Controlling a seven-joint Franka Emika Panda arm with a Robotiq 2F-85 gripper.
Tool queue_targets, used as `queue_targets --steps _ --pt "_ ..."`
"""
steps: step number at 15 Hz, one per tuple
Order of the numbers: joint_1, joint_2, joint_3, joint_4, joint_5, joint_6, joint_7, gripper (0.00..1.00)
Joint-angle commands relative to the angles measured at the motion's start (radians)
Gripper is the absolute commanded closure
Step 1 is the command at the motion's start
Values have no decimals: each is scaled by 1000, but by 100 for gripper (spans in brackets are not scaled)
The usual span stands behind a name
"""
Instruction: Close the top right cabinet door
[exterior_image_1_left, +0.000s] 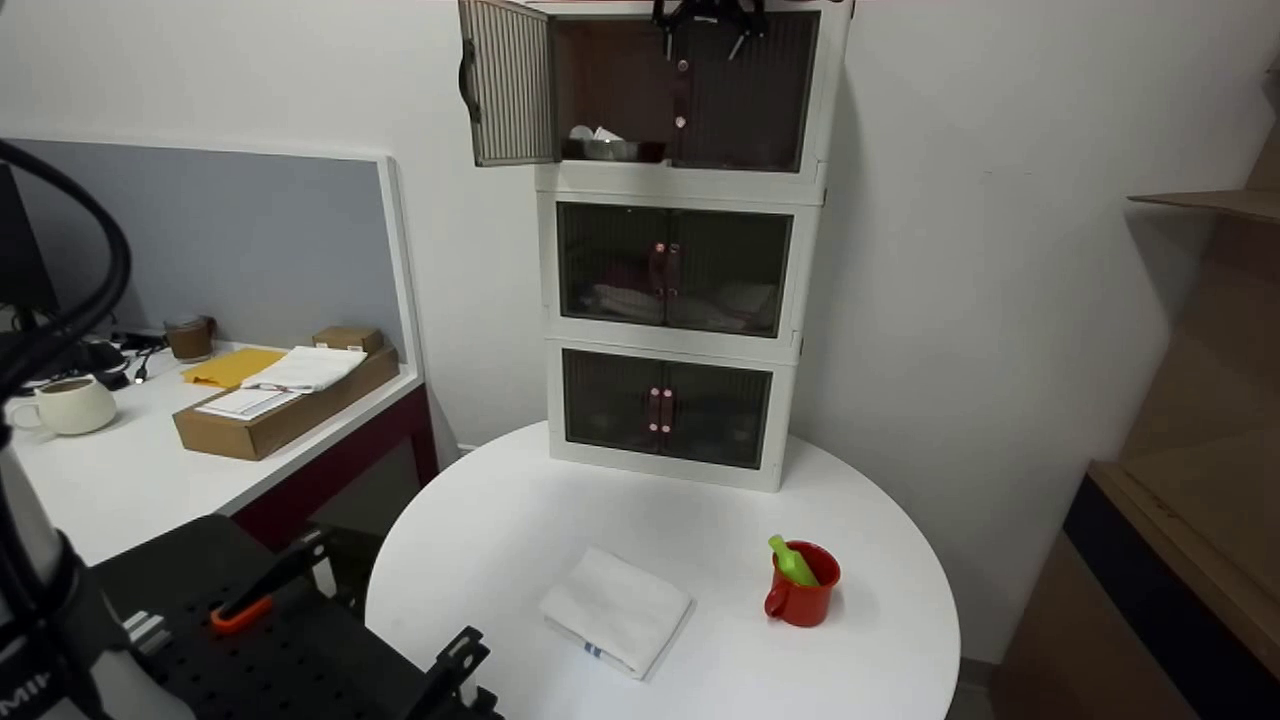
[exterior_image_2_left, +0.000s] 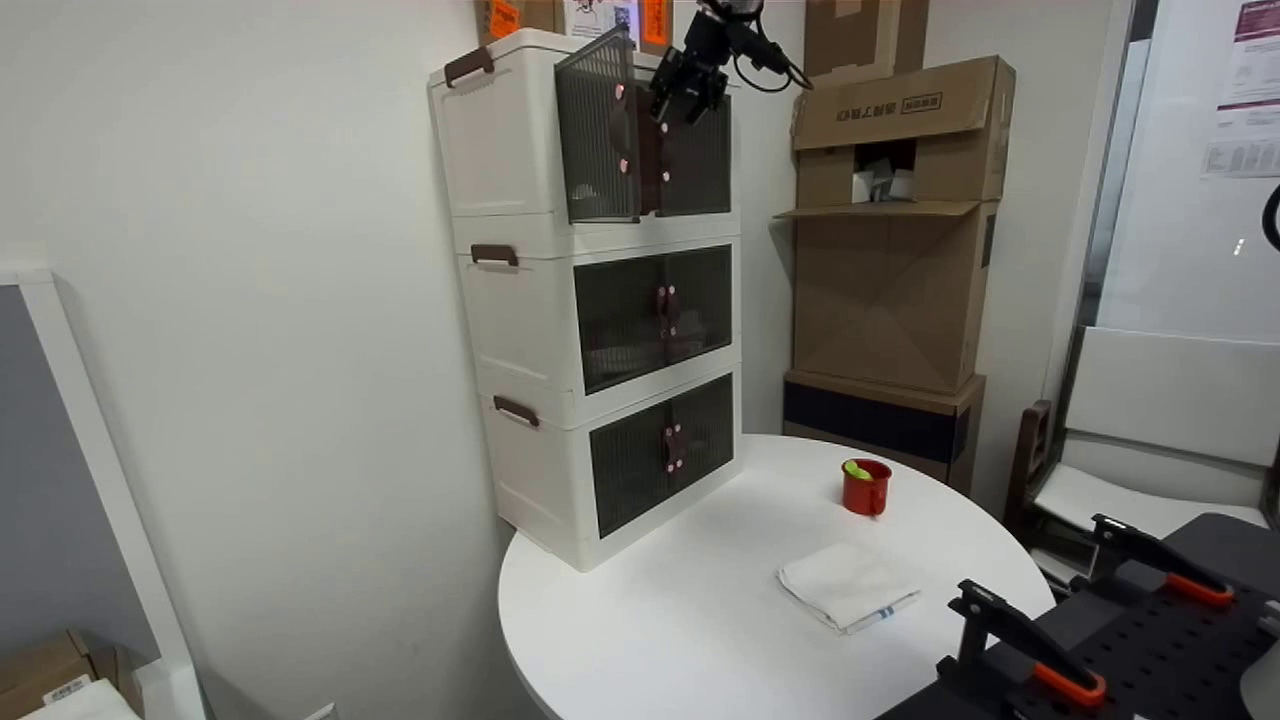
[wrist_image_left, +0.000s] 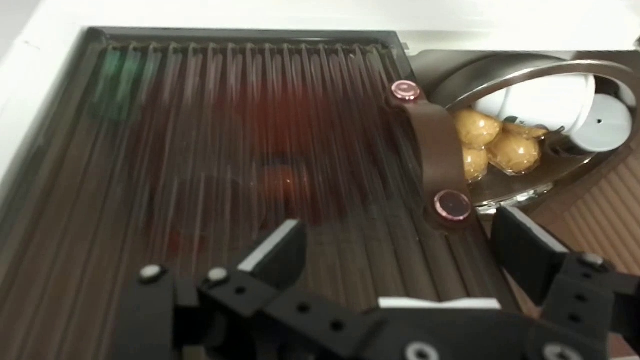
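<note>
Alongside, left door (exterior_image_1_left: 512, 85) open; end effector (exterior_image_1_left: 703, 50) facing right door (exterior_image_1_left: 750, 115); mug (exterior_image_1_left: 806, 605) below.

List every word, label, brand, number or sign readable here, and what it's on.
"MI", then an unclear letter, on the robot arm.
Too small or blurred to read:
carton lettering
orange labels
printed sheet with a square code
notice at far right
small box label

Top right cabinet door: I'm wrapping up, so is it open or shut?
Looks shut: in both exterior views the top right door lies in line with the white frame.
</note>
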Motion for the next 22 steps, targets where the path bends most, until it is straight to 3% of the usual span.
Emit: queue_targets --steps 1,8,13,18,22 --pt "24 11 3 -23 3 108 39 0" --pt "14 -121 -46 -138 -122 10 34 0" --pt "14 -338 -115 -404 -268 -19 99 0" --pt "31 -504 -132 -659 -386 -62 339 0" --pt "69 -622 -138 -875 -375 -49 549 0"
